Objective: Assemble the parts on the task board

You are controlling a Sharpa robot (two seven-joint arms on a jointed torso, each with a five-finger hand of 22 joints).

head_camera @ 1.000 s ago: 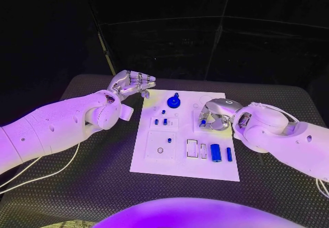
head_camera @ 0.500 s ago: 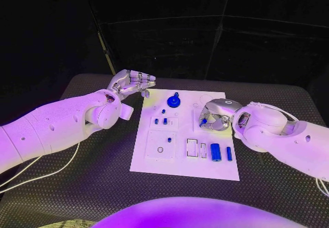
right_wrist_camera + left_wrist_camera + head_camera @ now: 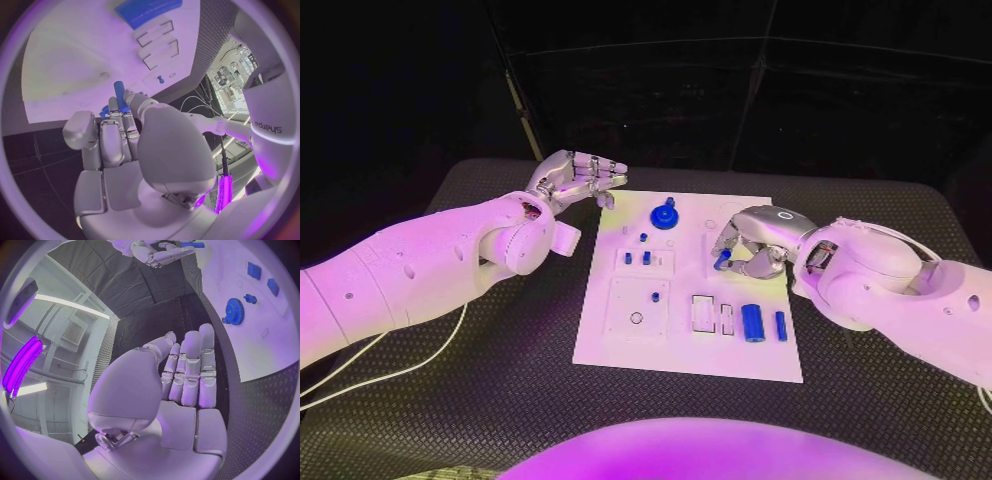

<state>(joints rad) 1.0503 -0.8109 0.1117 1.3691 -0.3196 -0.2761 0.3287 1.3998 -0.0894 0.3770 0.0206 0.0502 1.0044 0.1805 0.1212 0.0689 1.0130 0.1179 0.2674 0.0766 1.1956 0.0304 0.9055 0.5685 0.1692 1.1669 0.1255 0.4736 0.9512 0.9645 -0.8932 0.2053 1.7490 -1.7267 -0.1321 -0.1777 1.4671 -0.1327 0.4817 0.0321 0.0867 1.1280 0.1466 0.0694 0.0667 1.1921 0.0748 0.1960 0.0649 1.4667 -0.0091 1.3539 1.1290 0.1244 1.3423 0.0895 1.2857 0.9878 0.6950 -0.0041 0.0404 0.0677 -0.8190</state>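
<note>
We see a smooth matt white task board (image 3: 687, 350), glossy plastic-looking blue parts (image 3: 754, 322), a rough textured black worktop (image 3: 502, 380).

Head camera looks down; both wrist cameras share the task board (image 3: 689, 300).

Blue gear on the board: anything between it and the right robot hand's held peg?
In the head view, only bare white task board lies between the blue gear and the blue peg that the right robot hand holds.
</note>
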